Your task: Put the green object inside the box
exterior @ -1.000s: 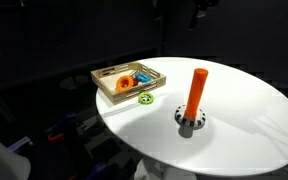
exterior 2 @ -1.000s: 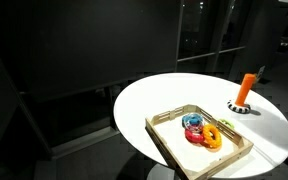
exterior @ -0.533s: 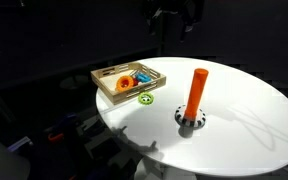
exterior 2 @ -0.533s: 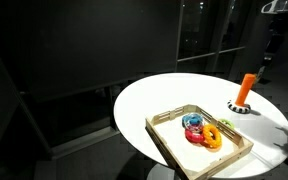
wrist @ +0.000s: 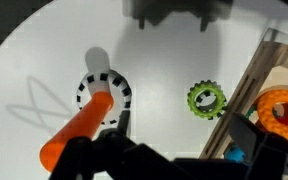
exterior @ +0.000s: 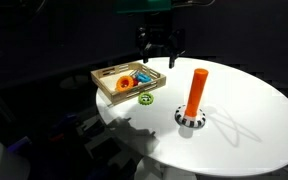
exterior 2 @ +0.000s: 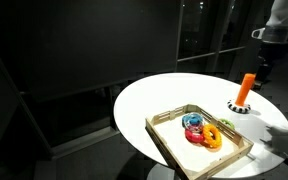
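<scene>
Exterior view: within the last second the arm has come down into frame, and the pincer now hangs over the table's far edge, behind the box. The green object lies on the table just outside the box wall, so we judge the approach begun and the pick not yet made.

Exterior view: the green object is visible.

Wrist view: the green object lies beside the box. The pincer is wide and empty, touching nothing.
</scene>
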Robot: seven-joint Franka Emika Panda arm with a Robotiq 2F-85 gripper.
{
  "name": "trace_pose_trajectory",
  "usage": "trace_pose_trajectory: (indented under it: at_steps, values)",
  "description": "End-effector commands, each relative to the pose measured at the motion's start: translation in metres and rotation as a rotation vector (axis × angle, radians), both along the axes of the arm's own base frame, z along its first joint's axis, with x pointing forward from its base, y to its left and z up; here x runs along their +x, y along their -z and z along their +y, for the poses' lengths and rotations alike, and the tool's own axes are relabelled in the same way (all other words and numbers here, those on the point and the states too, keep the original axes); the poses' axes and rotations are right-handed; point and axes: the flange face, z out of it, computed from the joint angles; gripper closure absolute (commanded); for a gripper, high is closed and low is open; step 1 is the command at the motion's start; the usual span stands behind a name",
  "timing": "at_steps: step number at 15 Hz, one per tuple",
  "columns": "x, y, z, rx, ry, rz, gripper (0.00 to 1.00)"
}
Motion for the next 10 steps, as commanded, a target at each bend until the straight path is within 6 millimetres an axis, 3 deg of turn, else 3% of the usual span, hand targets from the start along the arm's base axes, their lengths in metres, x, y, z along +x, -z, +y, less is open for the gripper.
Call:
trace_pose_trajectory:
  at_steps: [1, 10]
  values:
    - [-0.005, 0.018, 0.003, -0.049, 0.035, -0.006, 0.0]
    - [-0.004, 0.034, 0.003, -0.034, 0.025, 0.052, 0.0]
